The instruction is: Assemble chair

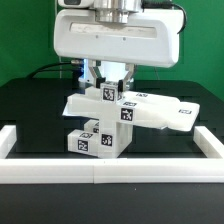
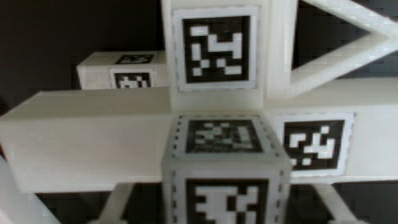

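White chair parts with black marker tags are bunched in the middle of the black table. A flat white board [image 1: 155, 114] lies across a stack of tagged white blocks [image 1: 92, 141]. A narrow white post [image 1: 107, 93] stands up from this cluster, and my gripper [image 1: 108, 84] is shut on it from above. In the wrist view the tagged post [image 2: 224, 185] fills the space between my gripper [image 2: 222, 205] fingers [image 2: 125, 198]. A wide white board [image 2: 98, 125] crosses behind it. A tall tagged piece [image 2: 217, 45] rises beyond. What lies under the board is hidden.
A low white rail [image 1: 100, 171] runs across the table, short of its front edge, and up both sides [image 1: 18, 140]. A green wall stands behind the arm. Another tagged white part [image 2: 121, 70] lies further back in the wrist view.
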Tool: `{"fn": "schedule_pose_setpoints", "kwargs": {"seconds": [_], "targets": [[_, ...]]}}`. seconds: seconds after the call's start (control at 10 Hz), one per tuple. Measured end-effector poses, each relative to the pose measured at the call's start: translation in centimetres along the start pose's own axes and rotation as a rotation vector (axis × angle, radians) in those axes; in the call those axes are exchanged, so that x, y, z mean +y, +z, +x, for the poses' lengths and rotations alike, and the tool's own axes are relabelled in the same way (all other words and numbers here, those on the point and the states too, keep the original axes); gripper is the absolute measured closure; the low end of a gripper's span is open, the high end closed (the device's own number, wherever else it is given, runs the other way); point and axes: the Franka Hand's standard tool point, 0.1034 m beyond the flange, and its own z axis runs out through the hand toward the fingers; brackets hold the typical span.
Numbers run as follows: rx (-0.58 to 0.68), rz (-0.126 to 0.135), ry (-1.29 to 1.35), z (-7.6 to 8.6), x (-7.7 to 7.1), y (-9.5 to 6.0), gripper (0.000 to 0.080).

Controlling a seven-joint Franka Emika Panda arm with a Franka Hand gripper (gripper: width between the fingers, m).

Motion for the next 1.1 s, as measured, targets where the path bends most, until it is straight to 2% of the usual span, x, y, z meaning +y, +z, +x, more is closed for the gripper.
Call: {"fn": "schedule_pose_setpoints", "kwargs": {"seconds": [0.5,0.6,0.7,0.8,0.9,1.1], "targets": [[-0.002,0.002,0.301,-0.07,-0.10,0.01,0.0515],[-0.002,0.002,0.325,-0.08,-0.12,0.03,0.0445],[-0.002,0.002,0.317,-0.08,-0.11,0.03,0.0308],[-0.002,0.002,0.318,-0.08,-0.11,0.01,0.0308],[-0.002,0.005,0.323,-0.07,-0.23,-0.21,0.0180],[0.000,0.017,0.347,-0.70,-0.78,-0.82,0.0157]]}}
